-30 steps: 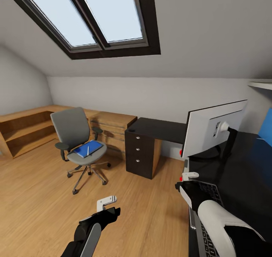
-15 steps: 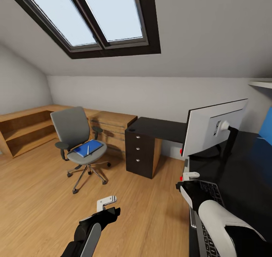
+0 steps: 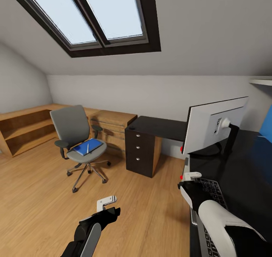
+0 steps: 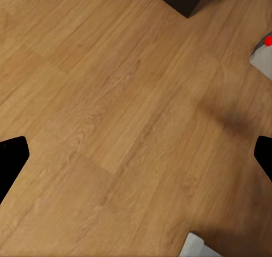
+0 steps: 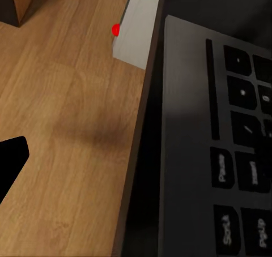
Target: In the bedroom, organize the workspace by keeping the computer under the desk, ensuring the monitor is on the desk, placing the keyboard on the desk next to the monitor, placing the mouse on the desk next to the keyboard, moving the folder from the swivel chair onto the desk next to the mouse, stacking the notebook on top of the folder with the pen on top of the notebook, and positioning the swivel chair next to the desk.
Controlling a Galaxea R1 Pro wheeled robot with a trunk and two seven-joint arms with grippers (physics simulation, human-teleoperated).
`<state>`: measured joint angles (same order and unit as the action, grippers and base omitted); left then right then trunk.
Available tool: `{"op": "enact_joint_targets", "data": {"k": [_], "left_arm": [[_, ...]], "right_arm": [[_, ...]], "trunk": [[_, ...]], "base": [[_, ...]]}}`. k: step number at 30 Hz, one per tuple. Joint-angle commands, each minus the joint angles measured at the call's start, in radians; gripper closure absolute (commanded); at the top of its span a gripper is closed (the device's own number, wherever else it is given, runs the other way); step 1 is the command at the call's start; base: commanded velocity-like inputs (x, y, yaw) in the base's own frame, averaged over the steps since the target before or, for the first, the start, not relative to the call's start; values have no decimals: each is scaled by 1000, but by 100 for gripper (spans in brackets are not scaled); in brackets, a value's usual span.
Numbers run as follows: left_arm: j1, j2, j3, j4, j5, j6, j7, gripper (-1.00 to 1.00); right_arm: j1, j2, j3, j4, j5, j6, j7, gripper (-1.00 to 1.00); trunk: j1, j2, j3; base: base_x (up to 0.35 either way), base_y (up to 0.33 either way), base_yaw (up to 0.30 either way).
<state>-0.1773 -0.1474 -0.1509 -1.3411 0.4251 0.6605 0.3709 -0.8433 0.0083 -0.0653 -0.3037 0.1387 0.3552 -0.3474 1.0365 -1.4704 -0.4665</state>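
The swivel chair [image 3: 78, 143] is seen well apart from the table [image 3: 241, 166], out on the wooden floor [image 3: 34, 196]; the folder [image 3: 88, 146] lies flat on its seat, with what seems to be the pen [image 3: 87, 147] across it, so the folder's move to the table is judged not yet made; no notebook can be made out there. The left end effector [image 3: 107, 203] is held low over bare floor, carrying nothing, its fingers wide in the left wrist view; the monitor [image 3: 213, 125] stands on the table near its left edge, back turned to the head camera; the keyboard [image 3: 206, 211] lies along that edge, below the monitor; the right end effector [image 3: 190, 176] hangs over that edge, and its opening cannot be told; a grey box with a red dot [image 5: 135, 33], probably the computer, sits on the floor beside that edge.
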Motion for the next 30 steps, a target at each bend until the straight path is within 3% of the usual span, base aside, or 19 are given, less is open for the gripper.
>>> {"op": "enact_joint_targets", "data": {"k": [1, 30], "left_arm": [[-1, 0, -1, -1, 11, 2, 9, -100], [-1, 0, -1, -1, 10, 2, 9, -100]], "right_arm": [[0, 1, -7, -2, 10, 7, 0, -100], [0, 0, -7, 0, 11, 8, -2, -100]], "trunk": [[0, -1, -1], [0, -1, 8]], "base": [[0, 0, 0], [0, 0, -47]]}}
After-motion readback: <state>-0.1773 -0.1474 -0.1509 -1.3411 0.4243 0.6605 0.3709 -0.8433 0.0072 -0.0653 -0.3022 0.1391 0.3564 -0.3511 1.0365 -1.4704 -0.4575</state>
